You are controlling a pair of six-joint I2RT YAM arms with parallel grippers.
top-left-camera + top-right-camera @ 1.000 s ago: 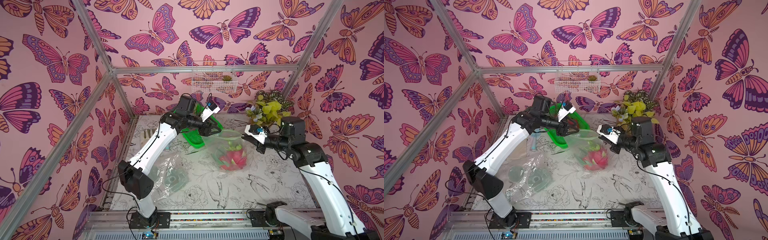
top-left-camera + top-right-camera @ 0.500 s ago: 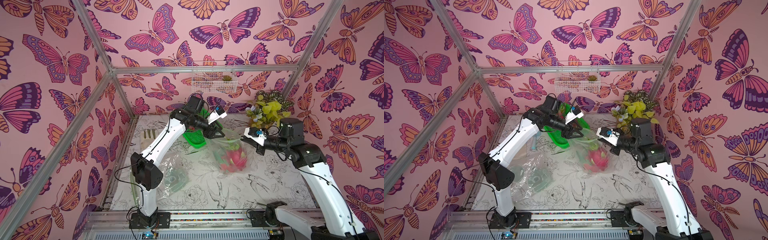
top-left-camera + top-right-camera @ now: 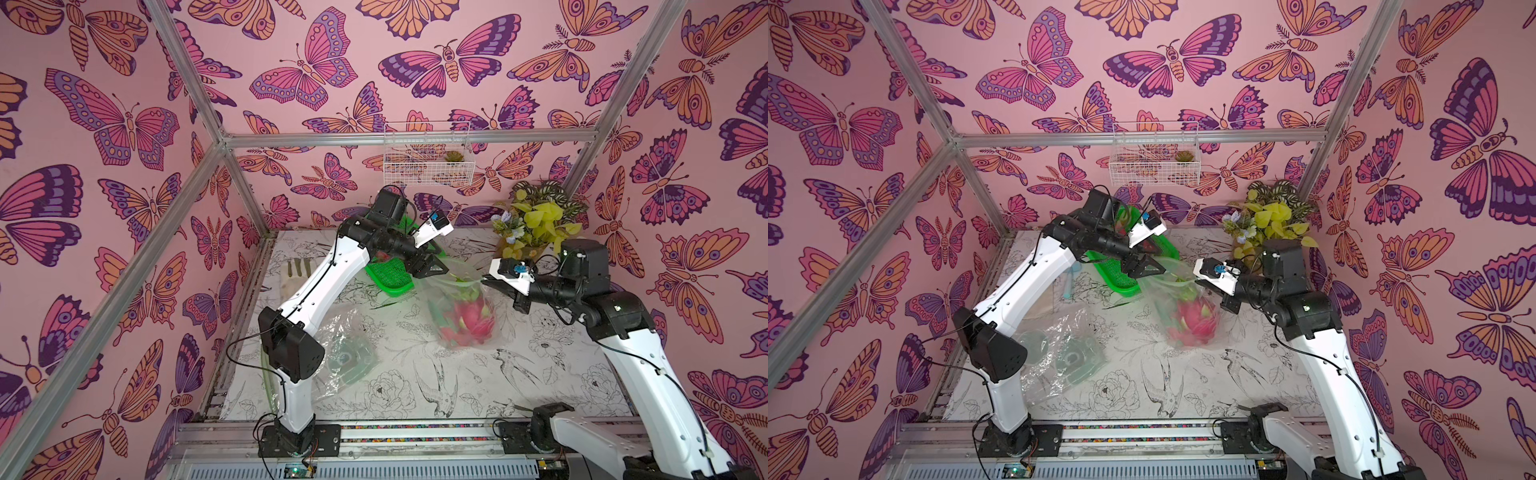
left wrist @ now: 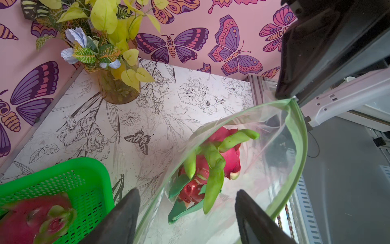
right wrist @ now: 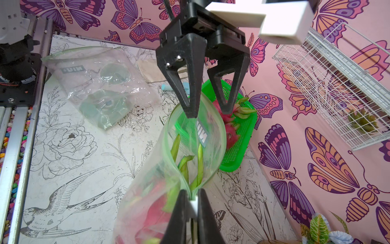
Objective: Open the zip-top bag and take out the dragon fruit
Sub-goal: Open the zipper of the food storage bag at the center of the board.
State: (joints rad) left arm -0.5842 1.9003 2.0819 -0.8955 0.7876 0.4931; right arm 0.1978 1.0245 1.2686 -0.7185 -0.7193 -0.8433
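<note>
**Bag held open at the rim, dragon fruit inside**

We see the right pincer (image 5: 193, 202) closed on the green zip rim of the zip-top bag (image 5: 160, 190), with the rim pinched between its two dark fingers (image 5: 179, 211). In both top views this pincer (image 3: 486, 282) meets the bag at its upper edge on the side toward the right arm.

We see the left pincer (image 5: 207, 111) with its jaws spread apart at the opposite end of the bag mouth. One finger (image 5: 190, 99) stands at the rim; the other stands apart from it, outside the bag. From the frames we cannot tell whether that finger touches the rim. In the left wrist view the green rim curves between the two fingers.

The bag hangs from the right pincer above the table (image 3: 415, 374) with its mouth pulled into an open loop. The dragon fruit (image 4: 219, 160) lies inside the bag, its green scales pointing toward the opening; in a top view its pink body (image 3: 1192, 322) sits in the lower part of the bag.

Just beside the bag, a green basket (image 4: 92, 179) holds a second dragon fruit (image 4: 23, 217). Well apart, near the left arm's base, a second clear bag (image 3: 349, 353) lies flat on the table. A potted plant (image 3: 536, 220) stands in the far corner.
</note>
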